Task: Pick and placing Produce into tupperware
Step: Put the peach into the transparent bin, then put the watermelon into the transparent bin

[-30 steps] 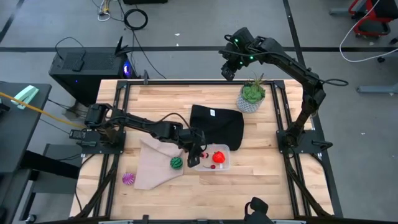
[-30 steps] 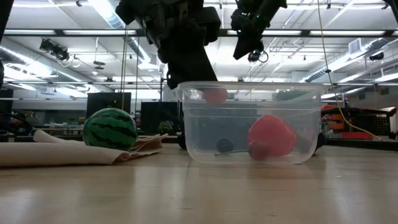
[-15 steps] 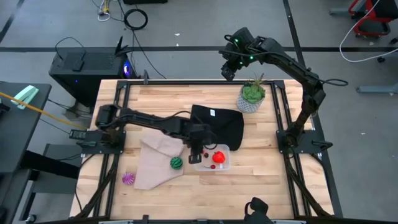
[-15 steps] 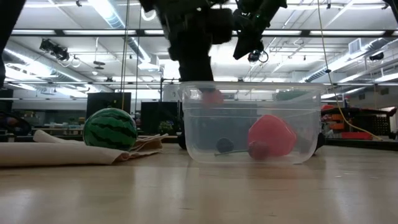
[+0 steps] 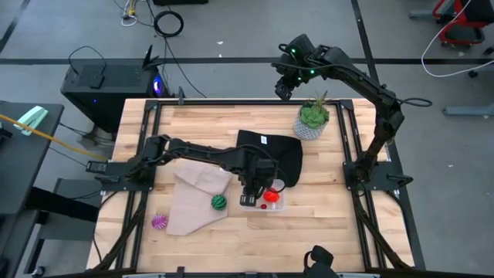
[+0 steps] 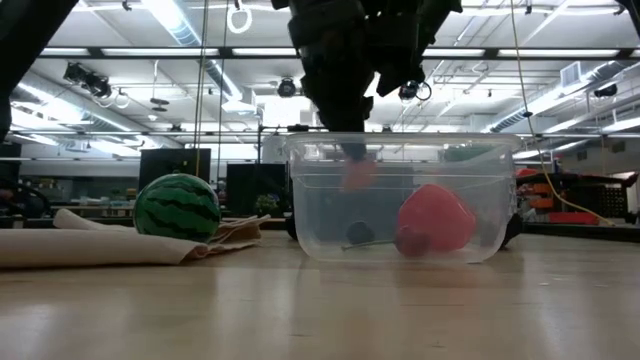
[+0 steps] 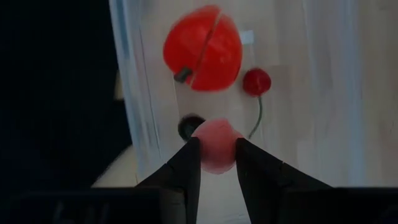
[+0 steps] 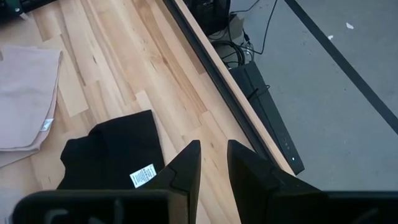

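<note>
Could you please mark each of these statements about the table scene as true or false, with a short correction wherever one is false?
1. The left gripper holds a small pale red piece above the clear plastic rectangular container. True.
2. The dark-green striped ball lies inside the container. False: it rests on the beige cloth, beside the container.
3. The purple-magenta ribbed ball sits on the wooden table near the beige cloth's edge. True.
4. The right gripper is clamped on the leafy green plant in a pale pot. False: it holds nothing and hangs near the table's far edge.
5. A large red rounded piece already lies in the container. True.
</note>
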